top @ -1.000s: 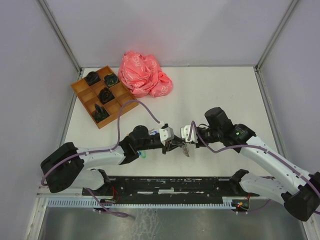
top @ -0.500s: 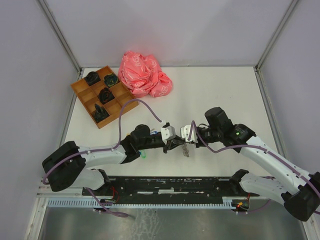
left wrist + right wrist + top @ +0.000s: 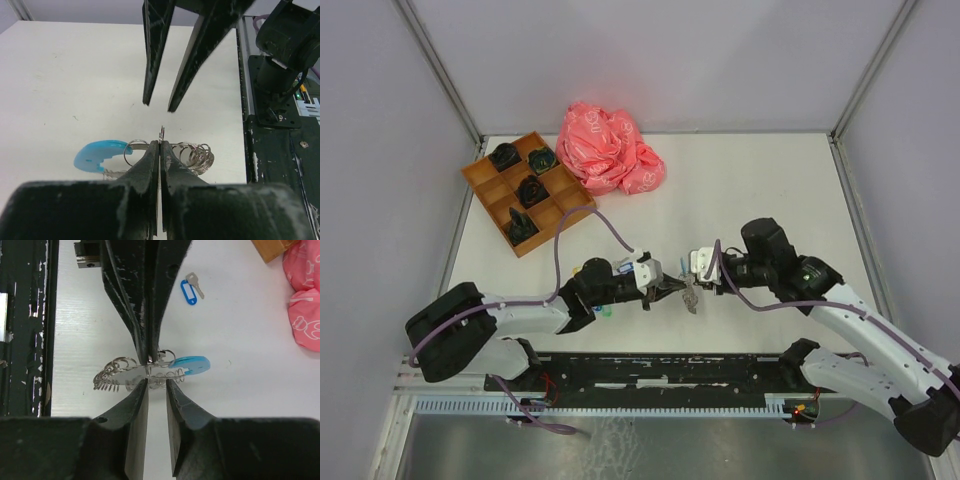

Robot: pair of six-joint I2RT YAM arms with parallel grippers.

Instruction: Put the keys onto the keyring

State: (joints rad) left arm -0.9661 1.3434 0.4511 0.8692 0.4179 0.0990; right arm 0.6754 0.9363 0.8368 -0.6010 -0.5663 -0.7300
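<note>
- On the white table [image 3: 770,200], closed in by pale grey walls and metal corner posts, a wooden compartment tray [image 3: 483,180] with dark items sits far left. A crumpled pink bundle [image 3: 610,150] lies beside it at the back, and a black rail [image 3: 670,368] runs along the near edge.
- My two arms reach in low from the near corners and meet nose to nose near the table's middle, forearms almost level.
- My left gripper [image 3: 160,144] is pressed fully together, pinching the keyring [image 3: 125,371], a bunch of silvery wire loops on a thin flat metal piece with a light blue curved segment [image 3: 190,362].
- My right gripper [image 3: 153,384] faces it with a narrow gap between the fingers. Its tips stand just beside the keyring's flat piece and hold nothing. I cannot tell whether they touch it.
- The keyring hangs between my two grippers. Its long axis runs across my fingers, near to far over the table, with the blue end toward the pink bundle and the clustered loops toward the rail.
- A small silver key with a blue plastic tag [image 3: 191,290] lies flat on the table beneath my left arm, apart from the keyring.
</note>
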